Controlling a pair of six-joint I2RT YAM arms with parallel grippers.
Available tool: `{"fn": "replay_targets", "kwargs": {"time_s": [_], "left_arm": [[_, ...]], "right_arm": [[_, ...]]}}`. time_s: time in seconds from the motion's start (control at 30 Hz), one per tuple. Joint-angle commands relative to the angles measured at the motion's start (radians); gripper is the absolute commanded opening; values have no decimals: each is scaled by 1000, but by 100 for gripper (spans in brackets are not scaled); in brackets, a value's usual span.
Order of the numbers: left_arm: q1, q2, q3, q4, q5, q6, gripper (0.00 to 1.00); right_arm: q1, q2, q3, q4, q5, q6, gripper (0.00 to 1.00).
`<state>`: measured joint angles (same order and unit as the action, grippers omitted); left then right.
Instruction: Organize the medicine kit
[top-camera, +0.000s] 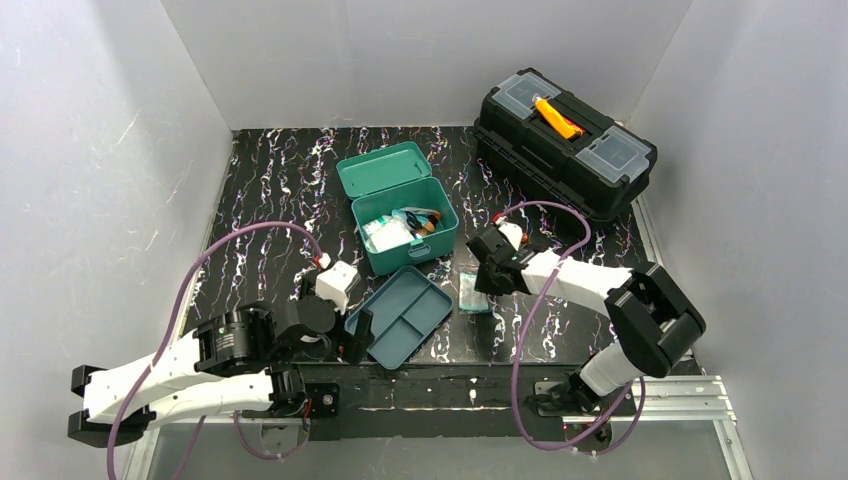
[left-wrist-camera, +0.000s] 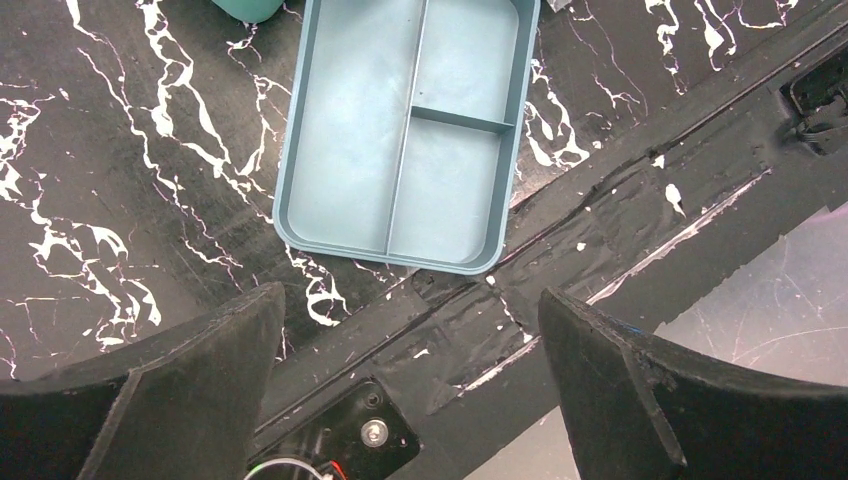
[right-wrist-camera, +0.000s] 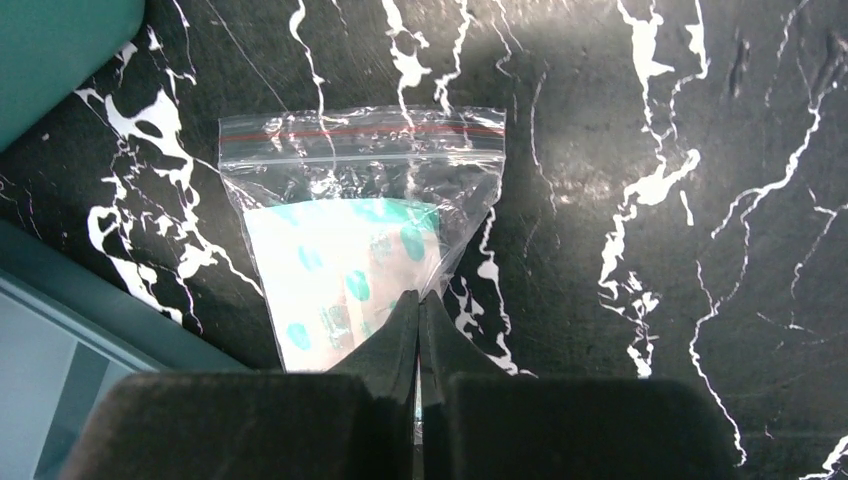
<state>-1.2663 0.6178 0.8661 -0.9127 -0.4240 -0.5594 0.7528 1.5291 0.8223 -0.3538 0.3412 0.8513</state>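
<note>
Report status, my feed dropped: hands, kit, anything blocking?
Left hand open, empty, by the tray. Right hand shut on the zip bag beside the kit box. Nothing blocking.

A black surface (top-camera: 270, 180) veined with white marbling lies in the middle. Plain white walls (top-camera: 420, 60), softly lit, rise behind the surface and at both its sides. A black toolbox (top-camera: 565, 140) sits at its far right corner. A metal rail (top-camera: 690, 398) runs along its near edge.

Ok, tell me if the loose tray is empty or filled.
Empty. The tray lies flat on the table, out of the box, and all three of its compartments show only bare plastic.
</note>
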Motion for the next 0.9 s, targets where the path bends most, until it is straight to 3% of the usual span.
{"fn": "replay_targets", "kwargs": {"time_s": [0.0, 0.43, 0.87], "left_arm": [[-1, -47, -27, 29, -50, 26, 98], [1, -58, -30, -24, -113, -34, 98], [0, -151, -45, -53, -177, -92, 98]], "right_arm": [[8, -74, -52, -26, -5, 45, 1], [110, -360, -64, -147, 20, 249, 1], [300, -236, 51, -147, 89, 606, 1]]}}
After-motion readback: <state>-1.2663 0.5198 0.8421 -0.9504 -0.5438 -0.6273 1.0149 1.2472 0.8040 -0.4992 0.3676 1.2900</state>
